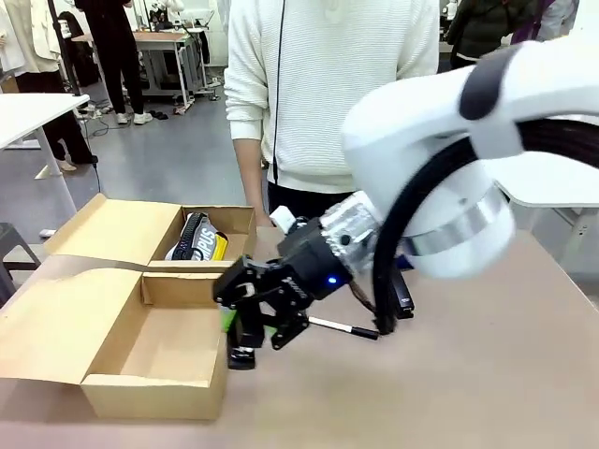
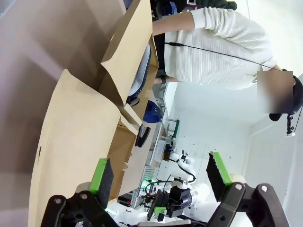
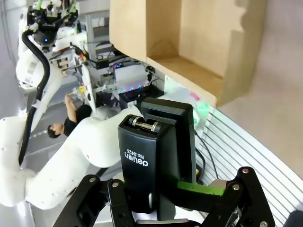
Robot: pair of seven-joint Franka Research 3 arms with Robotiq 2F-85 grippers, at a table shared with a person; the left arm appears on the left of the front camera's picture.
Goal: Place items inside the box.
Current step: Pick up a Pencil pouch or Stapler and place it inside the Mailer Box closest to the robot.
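The open cardboard box (image 1: 154, 382) sits at the table's left. A second box behind it holds the grey pouch with white lettering (image 1: 192, 245) and the yellow utility knife (image 1: 219, 246). My right gripper (image 1: 251, 327) is shut on a black stapler (image 1: 241, 354) and holds it upright just outside the box's right wall. The right wrist view shows that stapler (image 3: 158, 151) between the green pads, with the box corner (image 3: 189, 52) beyond. A marker (image 1: 342, 326) and the second stapler (image 1: 402, 295) lie on the table. My left gripper (image 2: 160, 172) is open and empty. A navy pouch (image 2: 152, 112) lies to the right of the boxes.
A person in a white sweater (image 1: 318, 84) stands at the far side behind the box, arms hanging. The boxes' lid flaps (image 1: 56, 318) spread out to the left. Bare table (image 1: 468, 393) lies right of and in front of the right arm.
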